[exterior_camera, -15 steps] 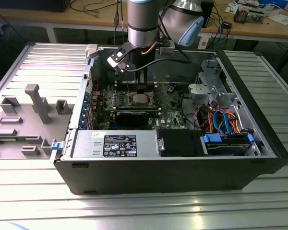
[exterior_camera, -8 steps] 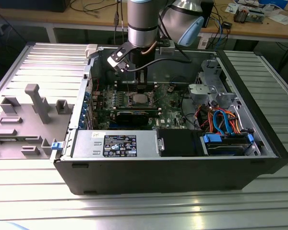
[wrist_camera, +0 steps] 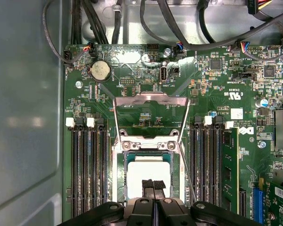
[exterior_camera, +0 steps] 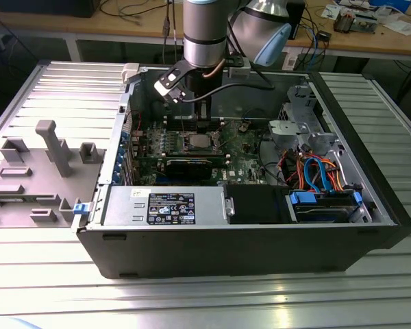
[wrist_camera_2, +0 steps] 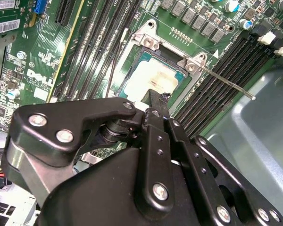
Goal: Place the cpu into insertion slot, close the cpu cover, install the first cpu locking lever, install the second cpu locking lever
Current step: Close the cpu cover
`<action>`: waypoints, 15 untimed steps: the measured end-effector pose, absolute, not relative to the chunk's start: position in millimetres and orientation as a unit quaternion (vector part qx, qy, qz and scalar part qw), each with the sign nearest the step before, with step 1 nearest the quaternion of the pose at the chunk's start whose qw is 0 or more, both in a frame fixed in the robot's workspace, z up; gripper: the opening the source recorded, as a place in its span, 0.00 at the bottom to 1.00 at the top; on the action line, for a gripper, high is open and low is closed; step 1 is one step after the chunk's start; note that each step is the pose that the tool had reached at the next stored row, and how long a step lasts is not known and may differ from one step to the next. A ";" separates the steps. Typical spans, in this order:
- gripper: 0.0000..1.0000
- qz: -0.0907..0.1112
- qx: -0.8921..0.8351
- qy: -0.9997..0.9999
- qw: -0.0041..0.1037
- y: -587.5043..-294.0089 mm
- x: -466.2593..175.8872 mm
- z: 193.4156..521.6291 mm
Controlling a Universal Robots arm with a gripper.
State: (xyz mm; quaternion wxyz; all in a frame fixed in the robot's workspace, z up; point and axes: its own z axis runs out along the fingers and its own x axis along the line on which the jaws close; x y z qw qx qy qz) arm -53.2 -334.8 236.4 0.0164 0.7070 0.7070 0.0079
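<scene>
The cpu cover [wrist_camera: 151, 100] stands swung open, so the cpu [wrist_camera: 148, 170] lies exposed in the insertion slot [wrist_camera: 148, 147]; the end effector [wrist_camera: 153, 184], fingers pressed together, hangs just over it.

The cpu [wrist_camera: 139, 174] lies in the insertion slot [wrist_camera: 118, 179], the cpu cover [wrist_camera: 151, 99] standing open beside it.
</scene>
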 end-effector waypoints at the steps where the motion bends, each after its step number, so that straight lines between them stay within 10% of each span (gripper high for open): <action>1: 0.11 0.008 0.707 0.707 0.016 -334.7 -53.2 236.5; 15: 0.11 0.008 0.707 0.707 0.016 -334.7 -53.2 242.3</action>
